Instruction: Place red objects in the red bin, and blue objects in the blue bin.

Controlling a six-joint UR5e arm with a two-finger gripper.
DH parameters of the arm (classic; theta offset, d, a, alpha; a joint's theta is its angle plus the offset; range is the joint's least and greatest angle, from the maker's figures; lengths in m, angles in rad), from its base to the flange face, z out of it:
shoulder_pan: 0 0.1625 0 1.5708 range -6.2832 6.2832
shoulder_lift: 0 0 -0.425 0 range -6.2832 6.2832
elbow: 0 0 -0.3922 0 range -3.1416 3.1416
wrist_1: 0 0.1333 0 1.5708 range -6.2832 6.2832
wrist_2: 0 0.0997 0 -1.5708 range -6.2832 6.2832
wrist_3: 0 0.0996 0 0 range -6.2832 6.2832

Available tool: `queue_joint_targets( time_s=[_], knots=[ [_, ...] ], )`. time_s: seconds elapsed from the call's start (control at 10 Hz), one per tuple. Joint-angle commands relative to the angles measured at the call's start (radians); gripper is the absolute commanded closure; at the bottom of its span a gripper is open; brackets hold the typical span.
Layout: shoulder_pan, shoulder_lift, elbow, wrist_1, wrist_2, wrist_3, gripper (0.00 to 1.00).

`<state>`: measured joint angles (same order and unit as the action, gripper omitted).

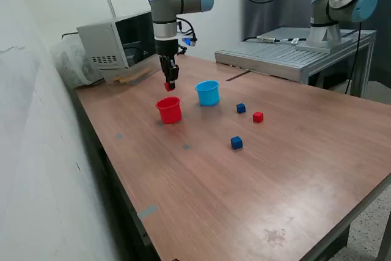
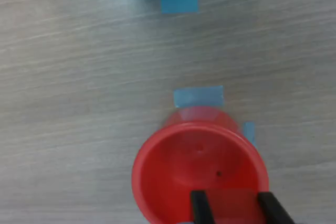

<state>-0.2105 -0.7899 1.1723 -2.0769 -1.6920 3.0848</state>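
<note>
Red small cube (image 1: 169, 86), apparently clamped in the gripper (image 1: 170, 85) above the round red plastic cup (image 1: 169, 110), not yet dropped. Right of the cups: another red cube (image 1: 258, 117), two dark-blue cubes (image 1: 241, 108) (image 1: 236, 143), all unsorted; light-blue plastic cup (image 1: 208, 93) seemingly empty.

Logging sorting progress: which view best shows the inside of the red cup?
The wrist view: it looks straight down into the red cup, showing no loose cube on its floor. The exterior view shows only its outer wall and rim, with the gripper holding a red cube above it.

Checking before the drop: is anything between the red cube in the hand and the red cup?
Nothing visible. The hand holds the red cube above the red cup, whose inside looks empty in the wrist view.
</note>
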Motion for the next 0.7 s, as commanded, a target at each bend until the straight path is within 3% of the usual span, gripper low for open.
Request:
queue_joint_targets(
  time_s=[0.0,0.6],
  knots=[
    [-0.004,0.035,-0.019,0.0,0.0,0.0,1.0],
    [-0.003,0.073,-0.034,-0.003,0.0,0.0,1.0]
  ],
)
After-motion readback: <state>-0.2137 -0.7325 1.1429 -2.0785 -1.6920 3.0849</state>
